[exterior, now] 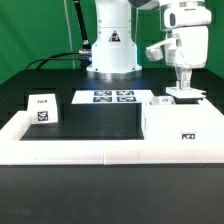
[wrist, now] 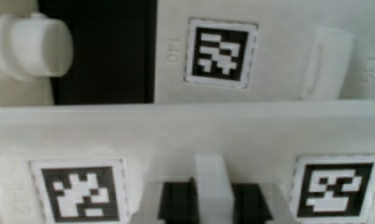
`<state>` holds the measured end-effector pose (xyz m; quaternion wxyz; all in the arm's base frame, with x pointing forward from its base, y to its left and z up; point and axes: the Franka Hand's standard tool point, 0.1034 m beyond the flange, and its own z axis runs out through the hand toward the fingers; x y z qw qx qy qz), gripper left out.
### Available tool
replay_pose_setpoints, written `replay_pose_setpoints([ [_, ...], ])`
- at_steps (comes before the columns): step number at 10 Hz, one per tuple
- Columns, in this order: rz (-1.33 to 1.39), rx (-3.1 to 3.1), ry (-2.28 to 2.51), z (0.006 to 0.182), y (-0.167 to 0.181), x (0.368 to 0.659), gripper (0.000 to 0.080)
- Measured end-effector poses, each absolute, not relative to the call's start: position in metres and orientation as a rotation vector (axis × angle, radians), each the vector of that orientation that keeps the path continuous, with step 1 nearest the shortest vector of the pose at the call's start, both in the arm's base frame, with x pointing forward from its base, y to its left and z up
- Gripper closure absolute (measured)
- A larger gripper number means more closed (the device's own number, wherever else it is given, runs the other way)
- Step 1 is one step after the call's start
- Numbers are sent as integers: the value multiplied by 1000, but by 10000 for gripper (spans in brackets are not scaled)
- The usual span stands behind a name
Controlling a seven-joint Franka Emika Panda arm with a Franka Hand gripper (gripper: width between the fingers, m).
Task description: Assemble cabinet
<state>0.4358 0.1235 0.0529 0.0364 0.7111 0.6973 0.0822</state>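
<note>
Fingers (exterior: pixel 177 87) of the gripper (exterior: pixel 181 90) point straight down in the exterior view, and their spread cannot be judged. The cabinet (exterior: pixel 172 120), a white box with a black-and-white square tag (exterior: pixel 190 133) on its front, sits just in front of them. In the wrist view, two dark bars flank a narrow white strip (wrist: pixel 210 185) between tagged white faces; whether they pinch it is unclear.

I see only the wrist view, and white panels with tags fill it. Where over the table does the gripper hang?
Observer: The gripper hangs low at the exterior view's right, just beyond the cabinet.
Operator: Is any loose part far from there?
Observer: Yes, a small tagged white piece lies at the exterior view's left, apart from the cabinet.
Operator: And the marker board?
Observer: The marker board lies between them, nearer the robot base.
</note>
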Motion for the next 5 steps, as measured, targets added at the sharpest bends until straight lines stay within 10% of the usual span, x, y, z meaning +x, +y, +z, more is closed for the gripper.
replay_pose_setpoints([
  [5,256,2197,2130,52,125,435,729],
])
